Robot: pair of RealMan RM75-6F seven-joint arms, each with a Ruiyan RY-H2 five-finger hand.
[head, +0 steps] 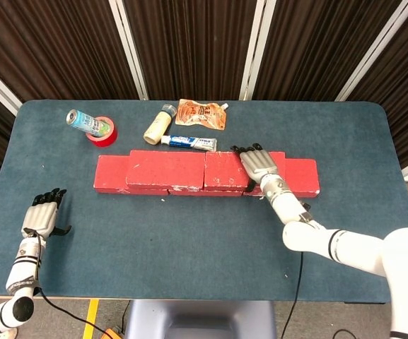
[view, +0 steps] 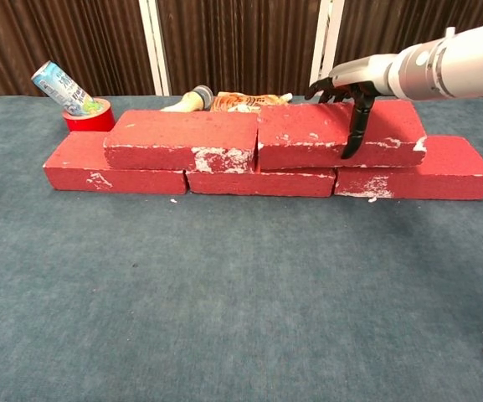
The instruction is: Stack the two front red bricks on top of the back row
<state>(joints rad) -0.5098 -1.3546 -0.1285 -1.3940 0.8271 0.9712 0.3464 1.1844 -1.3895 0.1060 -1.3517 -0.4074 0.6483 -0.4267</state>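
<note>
Two red bricks lie end to end on a back row of three red bricks. The upper left brick touches the upper right brick. My right hand rests on top of the upper right brick, its thumb hanging down the front face and its fingers reaching the back edge, so it grips the brick. The bottom row shows as a left brick, a middle brick and a right brick. My left hand stays open near the front left table edge, holding nothing.
Behind the bricks lie a can leaning on a red tape roll, a small bottle, a toothpaste tube and an orange pouch. Blue table cloth spreads in front of the bricks.
</note>
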